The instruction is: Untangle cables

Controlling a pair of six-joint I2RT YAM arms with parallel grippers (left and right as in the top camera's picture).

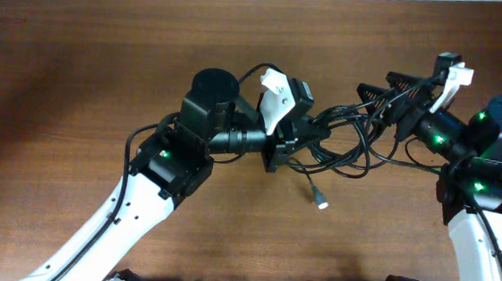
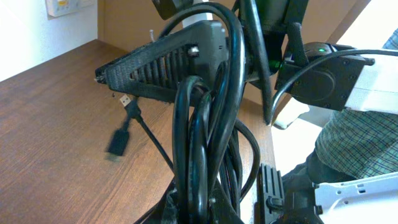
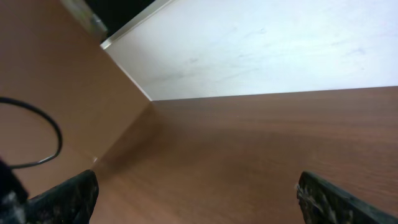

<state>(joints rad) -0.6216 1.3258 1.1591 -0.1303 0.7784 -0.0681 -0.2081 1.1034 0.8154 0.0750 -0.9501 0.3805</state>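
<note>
My left gripper (image 1: 279, 150) is clamped on the cables (image 1: 347, 146); the wrist view shows the black bundle (image 2: 205, 124) running down between my fingers. The tangle hangs over the table (image 1: 77, 64) between both arms, with one plug (image 1: 321, 201) dangling below it. My right gripper (image 1: 385, 90) is at the tangle's right edge, fingers (image 3: 65, 198) spread wide with nothing between them.

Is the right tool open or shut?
Open. On the right tool, the two fingers sit far apart, with only bare table between them.
</note>
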